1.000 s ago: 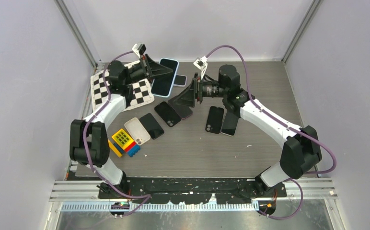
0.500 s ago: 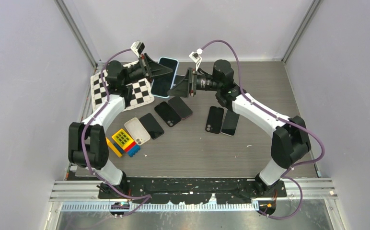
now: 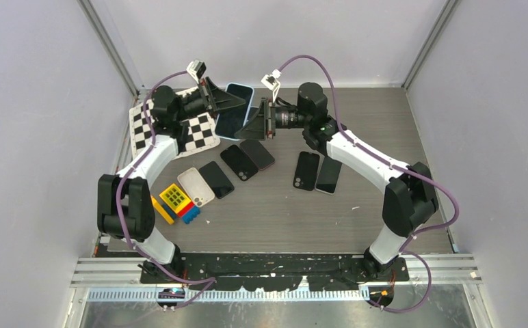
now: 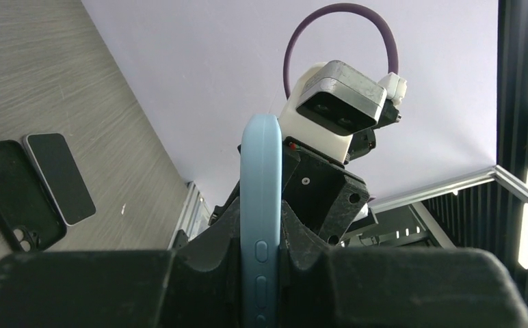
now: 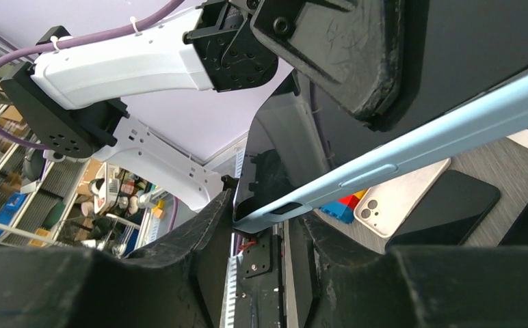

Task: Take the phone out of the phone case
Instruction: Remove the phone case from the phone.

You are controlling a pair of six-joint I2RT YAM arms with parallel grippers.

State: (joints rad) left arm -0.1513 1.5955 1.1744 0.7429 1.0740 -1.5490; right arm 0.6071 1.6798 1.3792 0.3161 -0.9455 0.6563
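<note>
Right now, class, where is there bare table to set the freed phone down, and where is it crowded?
Bare: the strip of table between the phone row and the arm bases, and the far right corner beyond the two phones. Crowded: far left, around the checkerboard and blocks.

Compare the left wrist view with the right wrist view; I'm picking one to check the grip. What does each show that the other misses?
Only the left wrist view: the right wrist's camera behind the blue phone case, and a white-edged phone beside a black one. Only the right wrist view: the case's corner between the right hand's fingers, the left arm's white link, a white phone and coloured blocks. Both: the case, clamped by the left hand.
</note>
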